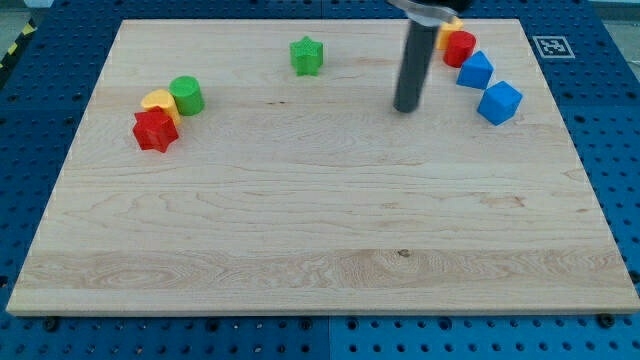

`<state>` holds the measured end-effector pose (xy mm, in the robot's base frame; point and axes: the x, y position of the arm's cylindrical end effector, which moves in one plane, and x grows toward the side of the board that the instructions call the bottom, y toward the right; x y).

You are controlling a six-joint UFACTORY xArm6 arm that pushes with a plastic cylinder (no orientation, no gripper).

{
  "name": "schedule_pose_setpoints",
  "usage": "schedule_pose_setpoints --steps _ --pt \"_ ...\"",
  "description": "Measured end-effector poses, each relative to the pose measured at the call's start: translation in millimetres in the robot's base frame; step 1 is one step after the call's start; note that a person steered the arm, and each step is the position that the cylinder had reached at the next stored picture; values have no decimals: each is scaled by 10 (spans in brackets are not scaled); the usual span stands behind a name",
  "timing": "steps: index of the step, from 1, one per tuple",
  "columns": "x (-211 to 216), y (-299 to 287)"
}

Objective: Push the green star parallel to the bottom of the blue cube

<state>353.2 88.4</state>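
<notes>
Rod down, my tip (406,108) rests on bare counter (300,240), between green star (307,56) up at the view's top and blue cube (499,102) right. No hand here, just the rod.

Bright, even light falls over the whole scene, seemingly from overhead, with no strong direction to it. The pale wooden board (320,220) shows no glare or hot spots, and its grain reads clearly across the surface. Shadows are soft and short: a faint dark patch sits at my tip (405,109), and the green star (307,56) and blue cube (499,103) each cast only a thin shade at their base. Block edges look slightly soft, as from low resolution. The board's edges run straight, without visible bending near the frame's borders.
</notes>
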Motion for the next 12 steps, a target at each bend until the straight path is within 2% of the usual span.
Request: schedule_pose_setpoints --steps 1,2,3,4,7,9,11,12 --pt "-808 -55" --pt "-1426 -311" --pt "-1525 -979" --pt "-1527 -1465" --pt "-1016 -1026" --pt "-803 -1026" --pt "-766 -1369" --pt "-611 -1453"
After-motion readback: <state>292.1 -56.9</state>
